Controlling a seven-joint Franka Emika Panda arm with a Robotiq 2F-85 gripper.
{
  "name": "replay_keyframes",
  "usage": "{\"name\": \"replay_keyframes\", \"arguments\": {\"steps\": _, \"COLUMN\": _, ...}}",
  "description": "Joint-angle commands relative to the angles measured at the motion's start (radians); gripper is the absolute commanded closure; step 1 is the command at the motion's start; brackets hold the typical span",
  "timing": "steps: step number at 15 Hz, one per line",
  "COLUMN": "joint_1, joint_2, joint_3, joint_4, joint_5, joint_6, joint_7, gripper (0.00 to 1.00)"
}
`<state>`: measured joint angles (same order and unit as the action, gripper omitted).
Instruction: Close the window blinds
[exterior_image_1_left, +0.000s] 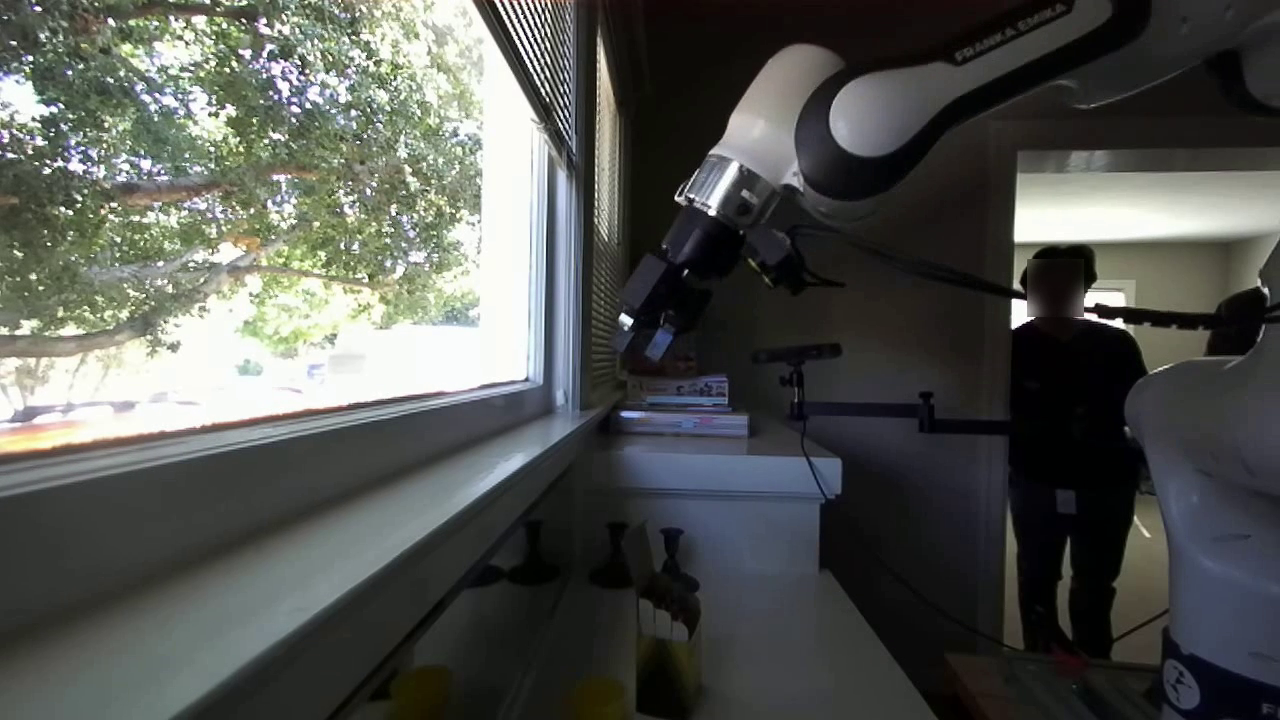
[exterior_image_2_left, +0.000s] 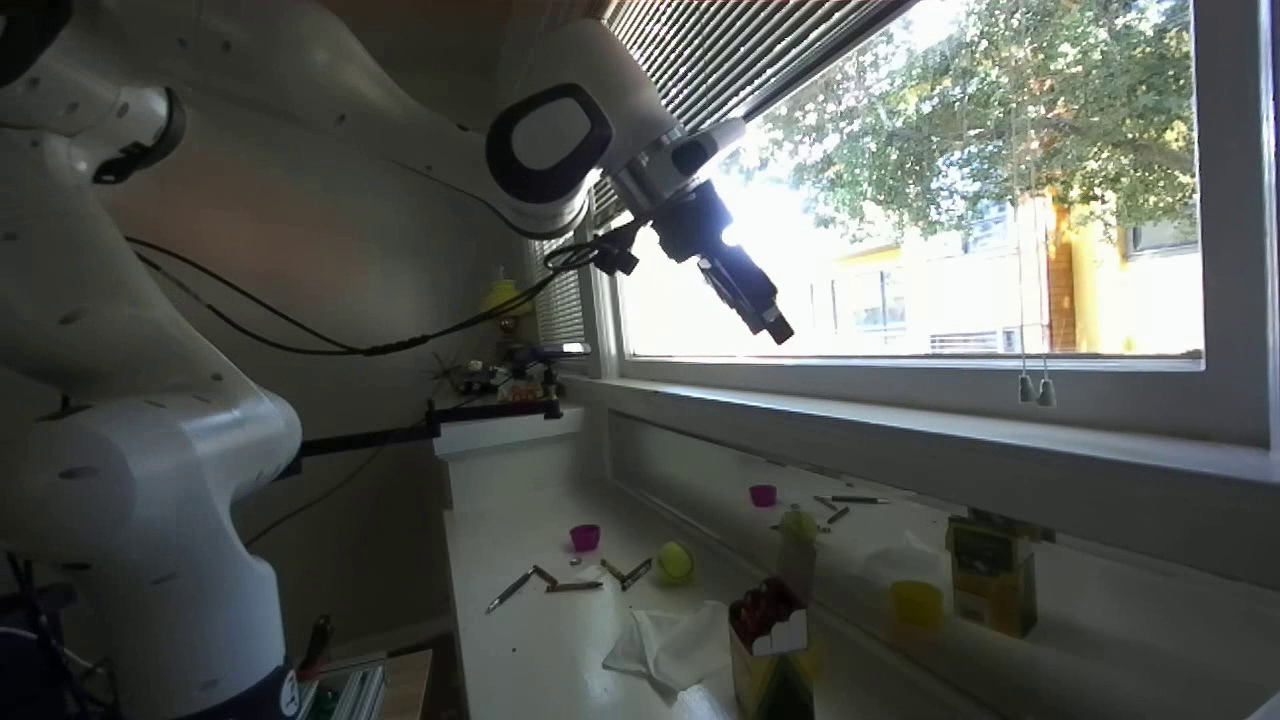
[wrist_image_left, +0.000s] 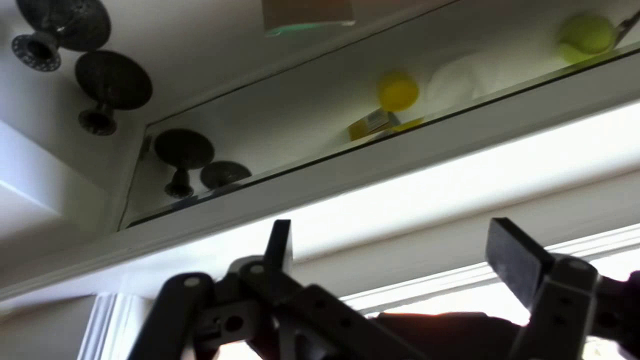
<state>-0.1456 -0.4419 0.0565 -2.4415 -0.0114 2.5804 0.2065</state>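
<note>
Above my gripper (exterior_image_1_left: 642, 335), the window blinds (exterior_image_2_left: 745, 55) hang across the top of the large window (exterior_image_2_left: 1235, 230).

In both exterior views their bottom rail (exterior_image_2_left: 828, 62) sits higher than the gripper and apart from it, with much of the glass pane (exterior_image_2_left: 900, 300) uncovered underneath. I have the gripper angled downward and unclenched: in the wrist view its two pads (wrist_image_left: 512, 262) stand wide apart, and the white windowsill (wrist_image_left: 400, 205) shows through the gap between them. (A pair of pull-cord tassels (exterior_image_2_left: 1045, 391) dangles low at the same window, near the bottom of the pane, well to one side of my gripper.)
</note>
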Motion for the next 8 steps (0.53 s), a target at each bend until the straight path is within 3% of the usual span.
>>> {"name": "replay_keyframes", "arguments": {"steps": 1, "joint_1": -0.128, "joint_2": 0.088, "joint_3": 0.079, "joint_4": 0.049, "joint_5": -0.204, "joint_6": 0.088, "joint_7": 0.164, "gripper": 0.00}}
{"name": "replay_keyframes", "arguments": {"steps": 4, "joint_1": -0.241, "joint_2": 0.136, "joint_3": 0.133, "joint_4": 0.066, "joint_5": -0.387, "joint_6": 0.192, "joint_7": 0.347, "gripper": 0.00}}
{"name": "replay_keyframes", "arguments": {"steps": 5, "joint_1": -0.159, "joint_2": 0.094, "joint_3": 0.076, "joint_4": 0.031, "joint_5": -0.296, "joint_6": 0.132, "joint_7": 0.236, "gripper": 0.00}}
{"name": "replay_keyframes", "arguments": {"steps": 8, "joint_1": -0.162, "joint_2": 0.108, "joint_3": 0.071, "joint_4": 0.032, "joint_5": -0.309, "joint_6": 0.143, "joint_7": 0.250, "gripper": 0.00}}
